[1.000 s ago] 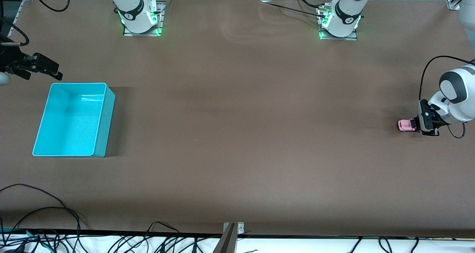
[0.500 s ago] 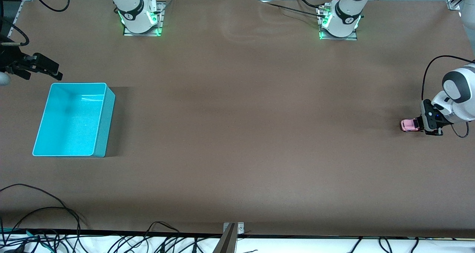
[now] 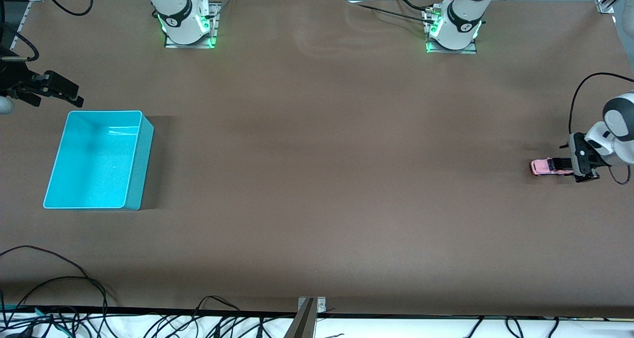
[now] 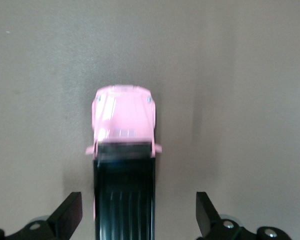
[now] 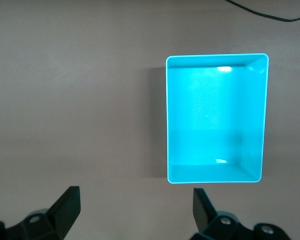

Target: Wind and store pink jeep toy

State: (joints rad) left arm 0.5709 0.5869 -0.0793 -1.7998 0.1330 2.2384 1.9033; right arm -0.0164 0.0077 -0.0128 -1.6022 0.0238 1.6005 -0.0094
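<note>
In the front view, the pink jeep toy (image 3: 545, 167) is sitting on the table (image 3: 317, 179) at the left arm's end, well apart from the cyan bin (image 3: 96, 159), with the left gripper (image 3: 569, 166) low just beside its rear. The right gripper (image 3: 59, 91) is waiting near the bin. In the left wrist view, the fingers (image 4: 67, 215) are standing wide apart, flanking the jeep's black roof without touching it. In the right wrist view, the fingers (image 5: 65, 207) are likewise spread, hovering over bare table beside the empty bin. Judging the jeep wound and released, the left gripper should be lifting straight clear, leaving the toy's path toward the bin unobstructed.
</note>
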